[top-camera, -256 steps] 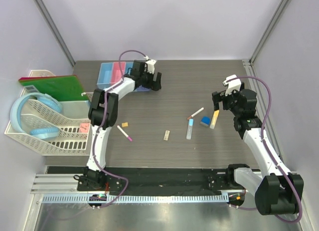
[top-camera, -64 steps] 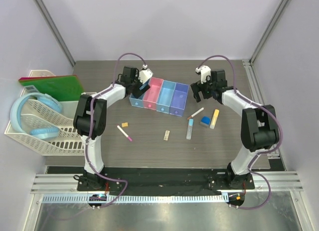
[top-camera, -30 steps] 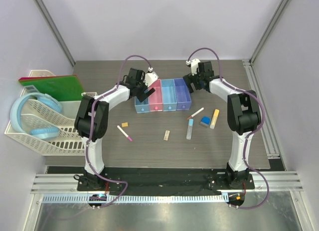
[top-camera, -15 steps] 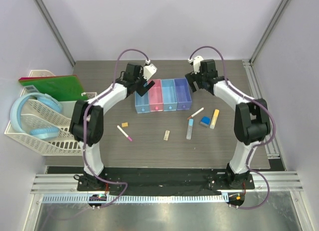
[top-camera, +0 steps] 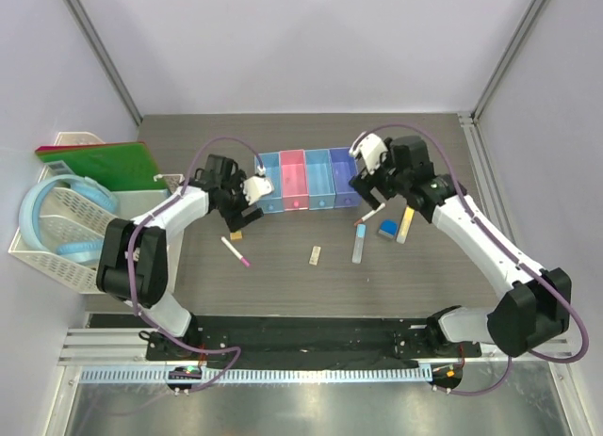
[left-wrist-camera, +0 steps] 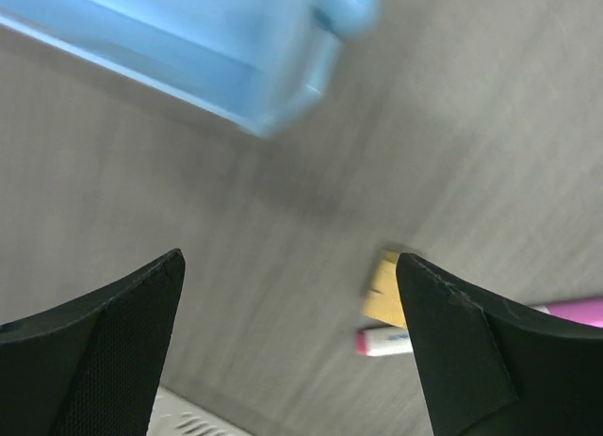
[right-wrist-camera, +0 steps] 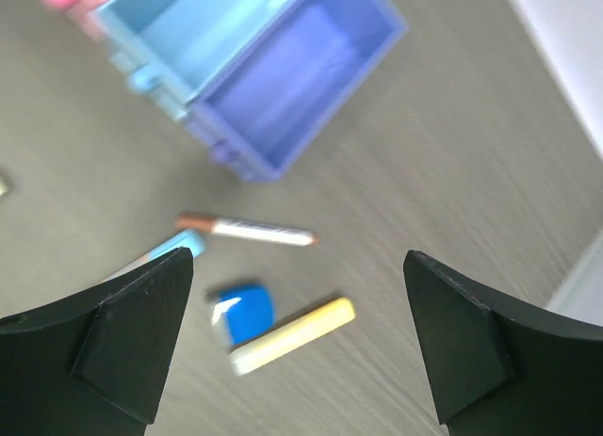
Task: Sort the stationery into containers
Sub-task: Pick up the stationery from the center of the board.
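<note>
Both my arms have drawn back toward the near side since half a second ago. They have left the far ends of the containers (top-camera: 308,179), which sit where they were.

Left gripper (left-wrist-camera: 287,259): jaws spread wide, nothing between them. It hangs over bare table (top-camera: 415,295) just near-left of the row's left end, where a corner of the light blue bin (left-wrist-camera: 236,69) shows. Below it lie a tan piece (left-wrist-camera: 384,290) and, close to that piece's near edge, the white pen with a pink tip (left-wrist-camera: 452,328).

Right gripper (right-wrist-camera: 298,255): jaws spread wide, empty. It hangs off the near-right corner of the purple bin (right-wrist-camera: 292,88). Under it lies the second white pen (right-wrist-camera: 245,229), apart from the bin. Nearer me are the blue block (right-wrist-camera: 242,314) and the yellow stick (right-wrist-camera: 294,334), side by side.

The pale blue tube (top-camera: 358,243) lies left of the block. The second tan piece (top-camera: 315,255) lies alone, mid-table. All the stationery is loose on the table, and no bin I can see into holds any.
</note>
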Robot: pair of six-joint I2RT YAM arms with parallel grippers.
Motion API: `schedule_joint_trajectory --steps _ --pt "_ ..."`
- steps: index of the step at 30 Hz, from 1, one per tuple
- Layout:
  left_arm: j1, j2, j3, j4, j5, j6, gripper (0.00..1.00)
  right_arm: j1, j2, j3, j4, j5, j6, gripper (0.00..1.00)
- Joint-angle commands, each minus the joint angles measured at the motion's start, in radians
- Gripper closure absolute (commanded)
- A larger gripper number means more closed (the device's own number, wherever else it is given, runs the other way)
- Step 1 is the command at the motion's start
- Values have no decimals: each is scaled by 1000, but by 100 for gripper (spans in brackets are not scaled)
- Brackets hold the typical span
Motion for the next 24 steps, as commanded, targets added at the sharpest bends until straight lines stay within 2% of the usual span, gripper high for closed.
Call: schedule_joint_trajectory --steps 1,10,24 --pt "8 10 -73 -2 42 92 7 87 -16 -26 -95 -7 -57 1" --pt "22 58 -113 -4 71 129 10 130 50 -3 -116 -26 -42 1" --pt "29 44 -97 -149 59 140 18 196 92 -16 -116 11 -65 0"
